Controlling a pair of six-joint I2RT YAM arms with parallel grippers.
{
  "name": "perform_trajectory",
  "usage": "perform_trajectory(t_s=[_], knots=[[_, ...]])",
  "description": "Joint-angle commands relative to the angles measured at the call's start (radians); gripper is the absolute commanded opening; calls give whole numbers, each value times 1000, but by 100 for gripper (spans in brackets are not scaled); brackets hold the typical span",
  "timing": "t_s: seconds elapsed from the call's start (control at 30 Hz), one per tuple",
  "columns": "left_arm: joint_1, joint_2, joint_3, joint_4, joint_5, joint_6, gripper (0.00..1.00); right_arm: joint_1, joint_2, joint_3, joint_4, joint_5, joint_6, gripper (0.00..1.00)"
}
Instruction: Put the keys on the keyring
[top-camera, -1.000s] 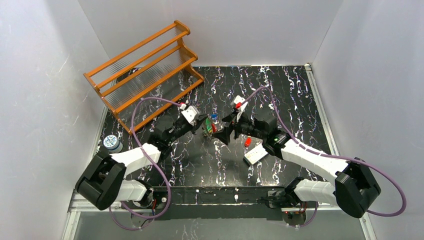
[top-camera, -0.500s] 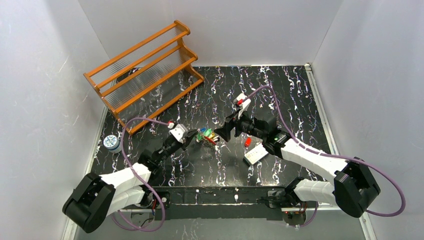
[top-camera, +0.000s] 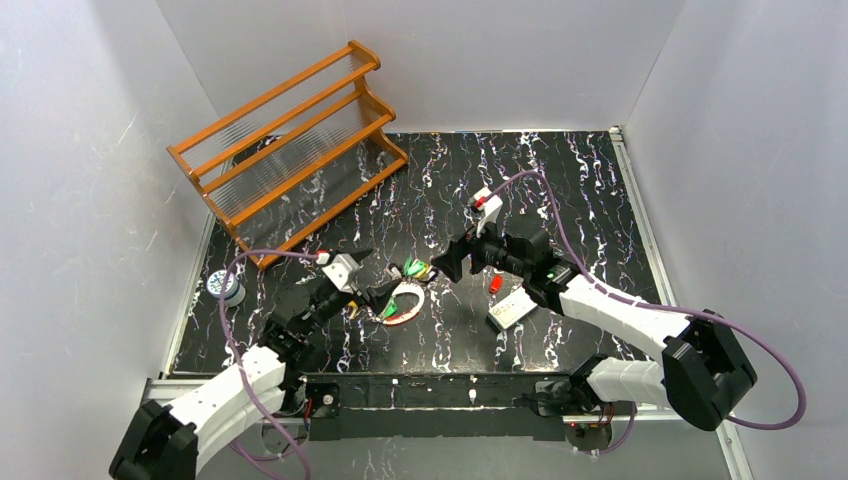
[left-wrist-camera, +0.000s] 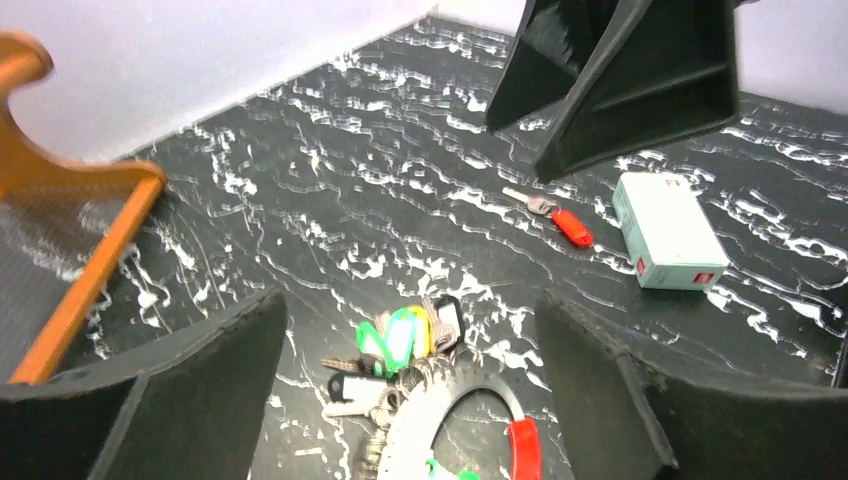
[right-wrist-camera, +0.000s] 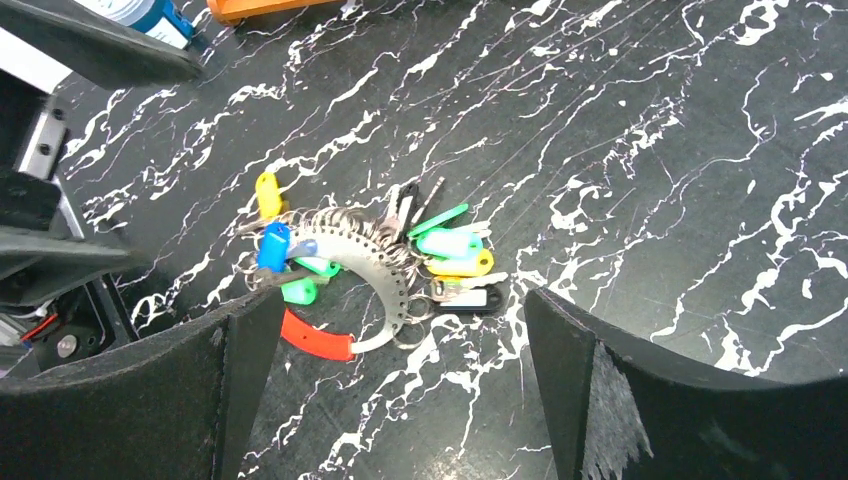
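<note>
The keyring (top-camera: 407, 301), a flat whitish ring with a red section, lies on the black marbled table. Several keys (top-camera: 415, 268) with green, yellow, black and blue heads hang bunched on it. My left gripper (top-camera: 372, 296) is open just left of the ring, touching nothing. In the left wrist view the ring (left-wrist-camera: 420, 440) and keys (left-wrist-camera: 405, 335) lie between the spread fingers (left-wrist-camera: 230, 370). My right gripper (top-camera: 447, 262) is open and hovers right of the bunch. Its wrist view shows the ring (right-wrist-camera: 390, 275) and keys (right-wrist-camera: 450, 255) below it. One red-headed key (top-camera: 495, 283) lies loose on the table.
A white box with a red dot (top-camera: 512, 308) lies next to the loose red key (left-wrist-camera: 570, 227). An orange wooden rack (top-camera: 290, 140) stands at the back left. A small blue-and-white jar (top-camera: 225, 287) sits by the table's left edge.
My left gripper carried the ring of keys down and toward the near left, then opened and let it go onto the table. The right arm has barely moved.
</note>
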Motion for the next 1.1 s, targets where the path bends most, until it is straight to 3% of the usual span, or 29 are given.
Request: perform_trajectory(t_s=[0.0,0.27,0.5,0.77,1.07], knots=[[-4,-108,13,-124,25,7,98,-10,6,47,4,26,19,99],[-4,-134,42,-219,-21,11,98,-22,46,64,-12,4,42,99],[-4,-21,100,-271,-152,-161,98,-44,124,107,-70,-23,93,99],[-1,193,298,-589,-386,-396,98,-75,230,148,-107,-130,146,99],[15,551,566,-937,-419,-521,98,-92,334,168,-107,-246,170,97]])
